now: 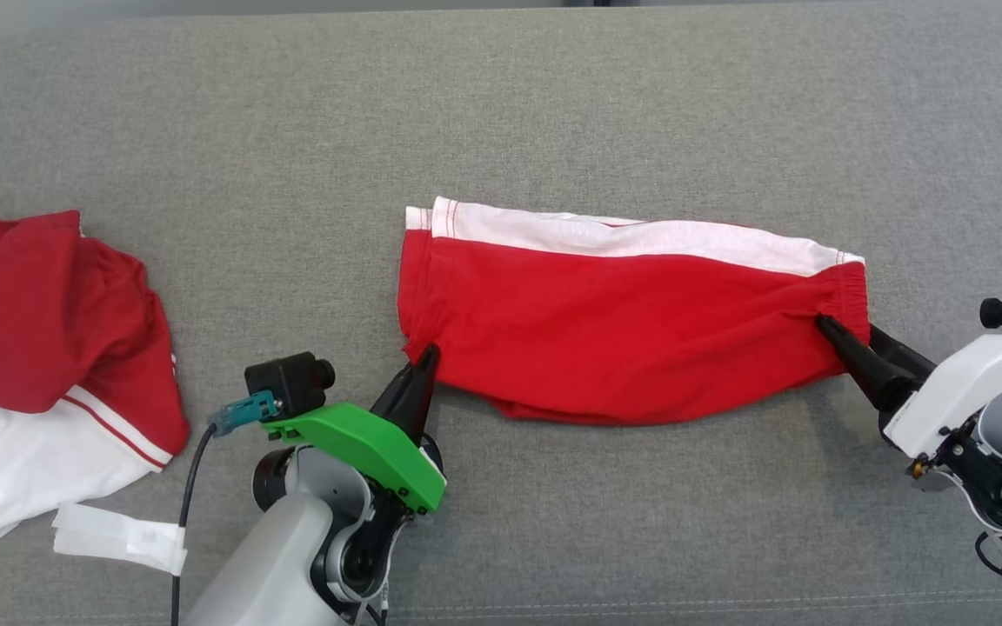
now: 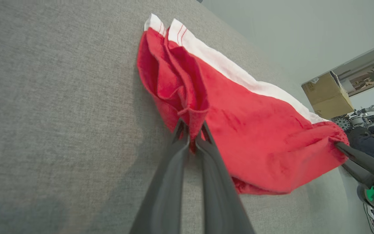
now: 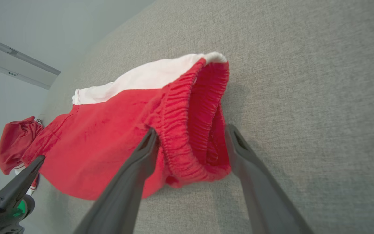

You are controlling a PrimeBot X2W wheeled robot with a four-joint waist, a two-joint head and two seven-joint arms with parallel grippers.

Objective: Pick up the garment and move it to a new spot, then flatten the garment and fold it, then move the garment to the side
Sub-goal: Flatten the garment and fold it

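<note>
A: Seen from the head: where to find the garment [image 1: 631, 330]?
B: Spread flat mid-way across the grey fabric surface [image 1: 553, 104]. Red, with a white band along the far edge and the gathered waistband at the right end.
A: And the left gripper [image 1: 424, 358]?
B: Clamped shut on the near left corner of the cloth.
A: The right gripper [image 1: 849, 332]?
B: Spread wide at the waistband end.
A: Anything else there?
B: Far to the left, well apart, a heap of darker red and white clothing [image 1: 49, 322], with a white tag [image 1: 118, 539] just near of it.
A: Seen from the left wrist?
B: Pinching a small fold of red hem tight between both fingers. Beyond the right end, a cardboard box [image 2: 328, 96].
A: From the right wrist?
B: Held wide apart, one finger lying on the red cloth, the other just outside the waistband. Elastic between them, not squeezed.
</note>
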